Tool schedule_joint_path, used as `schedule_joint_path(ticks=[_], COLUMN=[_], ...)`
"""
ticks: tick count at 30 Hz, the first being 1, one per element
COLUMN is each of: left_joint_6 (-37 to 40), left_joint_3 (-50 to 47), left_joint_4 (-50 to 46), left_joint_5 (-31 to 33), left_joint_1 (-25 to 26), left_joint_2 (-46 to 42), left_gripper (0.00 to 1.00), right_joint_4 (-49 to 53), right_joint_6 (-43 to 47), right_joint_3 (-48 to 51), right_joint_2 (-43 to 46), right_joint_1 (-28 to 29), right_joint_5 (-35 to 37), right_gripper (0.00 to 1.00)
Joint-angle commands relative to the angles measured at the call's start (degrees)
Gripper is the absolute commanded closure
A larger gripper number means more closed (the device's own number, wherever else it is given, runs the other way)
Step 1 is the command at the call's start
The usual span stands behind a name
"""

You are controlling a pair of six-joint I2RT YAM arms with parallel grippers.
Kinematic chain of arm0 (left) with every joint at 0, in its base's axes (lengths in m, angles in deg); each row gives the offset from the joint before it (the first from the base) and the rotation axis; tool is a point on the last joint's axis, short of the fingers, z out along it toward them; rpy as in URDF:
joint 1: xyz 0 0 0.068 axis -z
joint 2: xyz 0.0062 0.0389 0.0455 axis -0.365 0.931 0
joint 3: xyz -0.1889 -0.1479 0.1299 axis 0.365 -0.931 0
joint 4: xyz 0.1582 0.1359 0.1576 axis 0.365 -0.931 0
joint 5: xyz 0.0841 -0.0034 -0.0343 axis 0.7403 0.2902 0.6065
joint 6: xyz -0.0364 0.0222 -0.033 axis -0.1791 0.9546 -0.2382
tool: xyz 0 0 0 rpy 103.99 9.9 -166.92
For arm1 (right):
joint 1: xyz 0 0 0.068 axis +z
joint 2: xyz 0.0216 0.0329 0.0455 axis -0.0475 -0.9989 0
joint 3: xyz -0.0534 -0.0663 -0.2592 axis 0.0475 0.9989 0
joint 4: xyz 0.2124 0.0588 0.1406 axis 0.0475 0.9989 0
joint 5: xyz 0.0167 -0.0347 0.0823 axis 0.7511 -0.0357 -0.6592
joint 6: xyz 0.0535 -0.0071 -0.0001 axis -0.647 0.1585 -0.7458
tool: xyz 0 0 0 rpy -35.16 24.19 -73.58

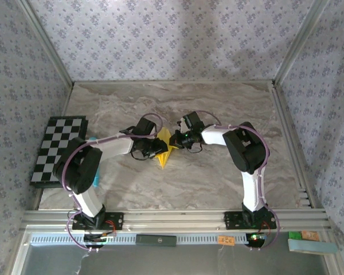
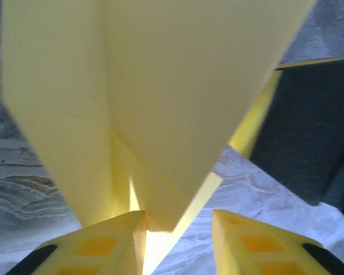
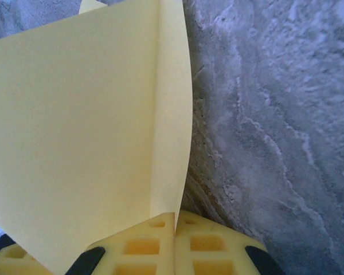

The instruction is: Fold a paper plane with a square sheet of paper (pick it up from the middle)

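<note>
While pinning paper plane (image 3: 74, 132) w/ R gripper (image 3: 175, 226) shut to steady it, straddling tip w/ L gripper (image 2: 178, 222) part-open, ungripped.

paper plane (image 1: 164, 153) mid-table, checkered board (image 1: 57, 146) left — free tabletop (image 1: 218, 103) beyond

Grey marbled table (image 1: 218, 114); checkered board (image 1: 60, 146) flat at left edge.

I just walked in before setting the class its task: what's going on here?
Two robot arms are working a folded yellow paper in the middle of the table. The right gripper is shut on one folded edge. The left gripper has its jaws apart around a pointed corner, not clamping it.
</note>
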Motion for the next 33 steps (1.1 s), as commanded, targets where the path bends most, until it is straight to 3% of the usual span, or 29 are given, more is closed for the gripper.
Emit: schedule_joint_path(ticks=[1, 7, 13, 25, 33], left_joint_6=[2.49, 3.39, 4.4, 5.1, 6.47], left_joint_3=[2.38, 2.45, 3.41, 6.86, 9.18], left_joint_4=[-5.23, -3.76, -4.42, -7.54, -11.37], left_joint_5=[3.58, 3.28, 4.49, 7.62, 10.87], left_joint_1=[0.97, 2.02, 2.74, 3.09, 3.53], left_joint_2=[0.42, -0.05, 0.7, 3.56, 4.64], left_gripper=[0.59, 0.46, 0.42, 0.49, 0.59], right_joint_4=[0.29, 0.01, -0.67, -0.83, -0.76], right_joint_6=[-1.06, -1.73, -2.34, -2.72, -3.0], right_joint_3=[-0.42, -0.52, -0.59, -0.59, -0.69], right_joint_2=[2.47, 2.95, 3.0, 3.26, 3.09], right_joint_1=[-0.3, -0.23, -0.22, -0.14, -0.2], right_joint_5=[-1.0, -1.77, -2.87, -3.59, -3.67], right_gripper=[0.94, 0.94, 0.93, 0.93, 0.93])
